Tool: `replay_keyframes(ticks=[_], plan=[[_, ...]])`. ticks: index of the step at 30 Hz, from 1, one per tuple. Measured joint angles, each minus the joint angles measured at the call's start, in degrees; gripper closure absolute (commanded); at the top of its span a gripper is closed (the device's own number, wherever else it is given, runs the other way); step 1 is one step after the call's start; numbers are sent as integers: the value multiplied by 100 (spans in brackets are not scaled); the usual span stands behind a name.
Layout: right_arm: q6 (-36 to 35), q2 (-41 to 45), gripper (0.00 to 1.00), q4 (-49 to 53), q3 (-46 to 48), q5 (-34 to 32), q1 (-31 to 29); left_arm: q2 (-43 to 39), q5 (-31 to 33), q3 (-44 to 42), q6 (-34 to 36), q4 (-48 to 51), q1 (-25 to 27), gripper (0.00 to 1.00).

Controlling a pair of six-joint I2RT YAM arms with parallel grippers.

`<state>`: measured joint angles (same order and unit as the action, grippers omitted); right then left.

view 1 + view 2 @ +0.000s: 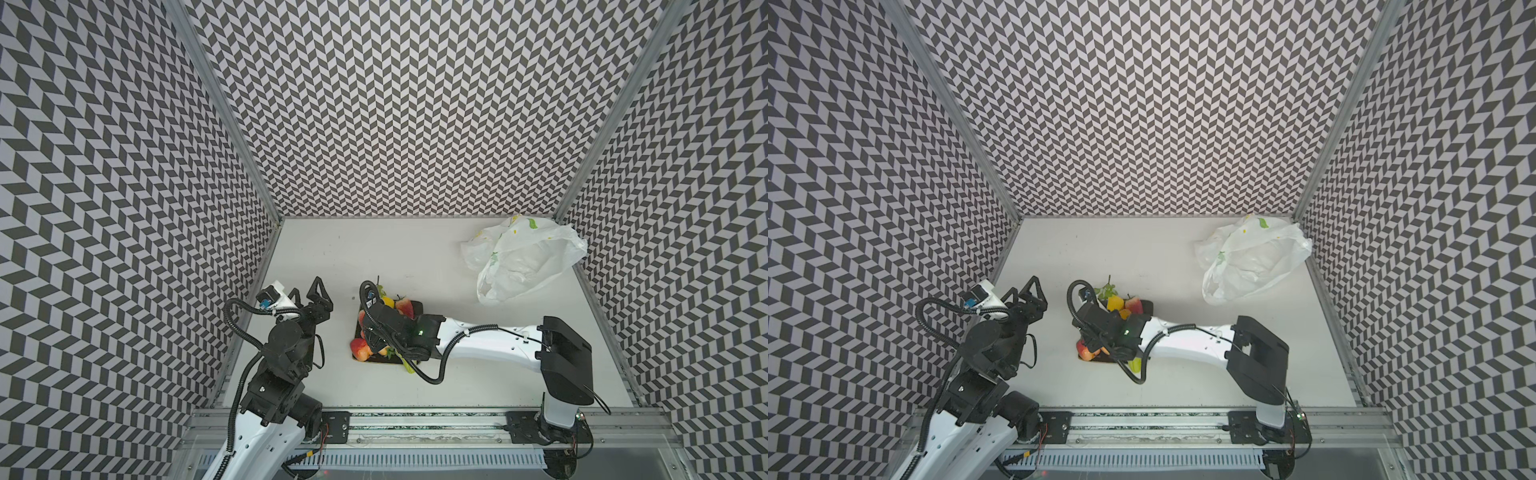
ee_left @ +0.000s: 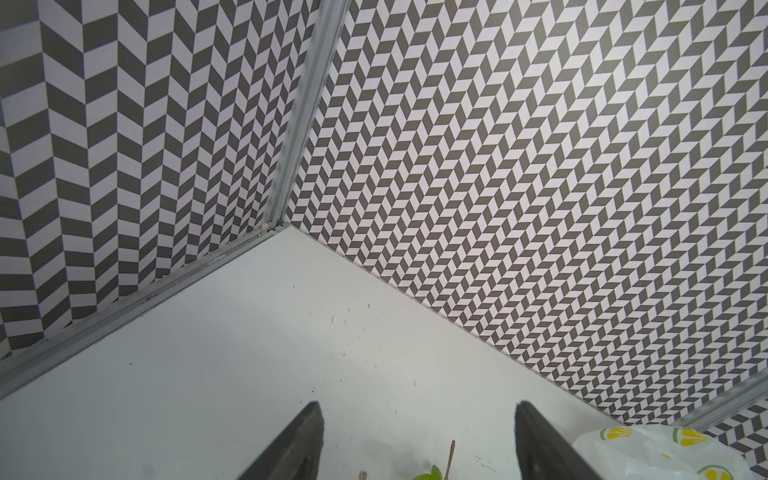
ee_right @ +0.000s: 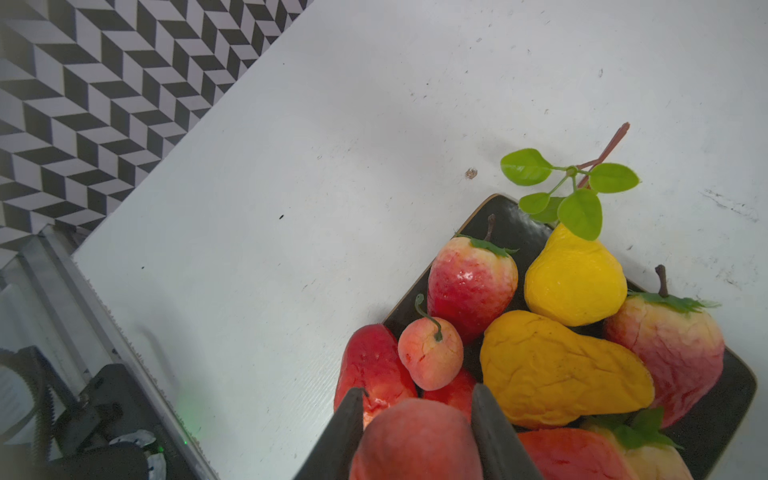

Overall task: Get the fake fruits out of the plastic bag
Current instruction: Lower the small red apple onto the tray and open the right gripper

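At the counter (image 1: 374, 257) centre, fruits (image 3: 557, 370) fill a dark plate (image 3: 515, 224); right jaws clench a peach (image 3: 415, 440) there, left jaws released, empty. Bag (image 1: 523, 257), at two o'clock, looks emptied: nearly done.

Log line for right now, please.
right gripper: shut on peach, at plate | left gripper: open, empty | plastic bag: crumpled, far right corner | fake fruits: piled on plate
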<state>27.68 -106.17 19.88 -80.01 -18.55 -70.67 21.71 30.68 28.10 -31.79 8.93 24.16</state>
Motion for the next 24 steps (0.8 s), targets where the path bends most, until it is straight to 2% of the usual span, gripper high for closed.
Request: replay_keyframes(ticks=[8,19,24], plan=[[372,-531,64,267,-149,-420,-214,-251,90,-22,-133,179,0,27],[396,-667,52,332,-225,-625,-229,-304,142,-22,-225,264,0,27],[369,-669,50,332,-236,-632,-232,-302,142,-22,-238,273,0,27]])
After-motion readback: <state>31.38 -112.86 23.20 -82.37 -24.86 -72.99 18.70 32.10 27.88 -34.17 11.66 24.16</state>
